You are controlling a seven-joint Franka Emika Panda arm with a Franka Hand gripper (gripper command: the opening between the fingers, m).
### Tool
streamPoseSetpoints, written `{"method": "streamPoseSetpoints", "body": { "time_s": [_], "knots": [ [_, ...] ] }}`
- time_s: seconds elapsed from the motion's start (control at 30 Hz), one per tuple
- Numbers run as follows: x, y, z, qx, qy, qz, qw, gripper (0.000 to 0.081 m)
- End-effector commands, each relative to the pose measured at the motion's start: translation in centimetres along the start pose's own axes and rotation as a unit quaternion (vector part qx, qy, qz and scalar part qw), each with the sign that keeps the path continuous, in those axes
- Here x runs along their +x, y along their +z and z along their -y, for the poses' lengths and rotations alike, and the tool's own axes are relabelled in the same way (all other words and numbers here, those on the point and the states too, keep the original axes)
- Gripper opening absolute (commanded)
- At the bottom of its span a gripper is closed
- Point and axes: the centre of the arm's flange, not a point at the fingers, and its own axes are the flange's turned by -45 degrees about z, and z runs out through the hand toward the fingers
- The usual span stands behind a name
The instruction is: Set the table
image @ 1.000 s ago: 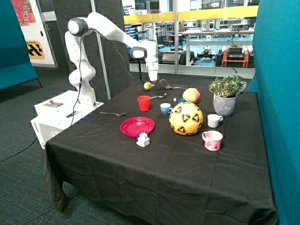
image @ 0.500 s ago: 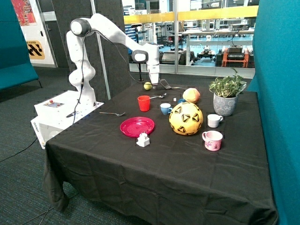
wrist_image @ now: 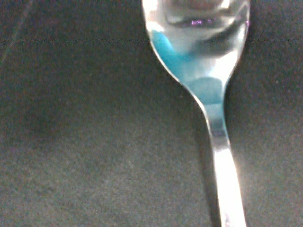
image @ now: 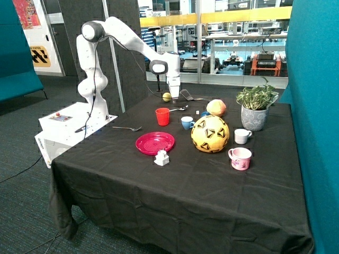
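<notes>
Gripper (image: 174, 98) low over table (image: 175, 180), near spoon (image: 179, 109)

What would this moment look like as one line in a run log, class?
phase: reaching for cutlery | gripper: low over spoon, fingers unseen | spoon: flat on table near red cup | red plate: nothing on it

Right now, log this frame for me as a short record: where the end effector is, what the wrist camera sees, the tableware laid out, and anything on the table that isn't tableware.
end effector: low over the far part of the table, between the small yellow ball and the black spatula
wrist camera: a metal spoon on the black cloth, close up
holding: nothing visible
tableware: red plate, red cup, blue cup, white cup, pink mug, fork
other items: yellow soccer ball, potted plant
</notes>
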Motion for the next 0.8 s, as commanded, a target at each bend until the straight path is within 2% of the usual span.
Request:
{"method": "streamPoseSetpoints", "body": {
  "time_s": [0.0, 0.43, 0.77],
  "knots": [
    [-0.3, 1.1, 0.1, -0.00131, -0.002, 0.0002, 1.0000, 0.0529],
    [-0.2, 2.9, 0.2, -0.00131, -0.006, 0.0002, 1.0000, 0.0516],
    [-0.2, 3.5, -0.8, -0.00131, -0.002, 0.0002, 1.0000, 0.0522]
  ]
}}
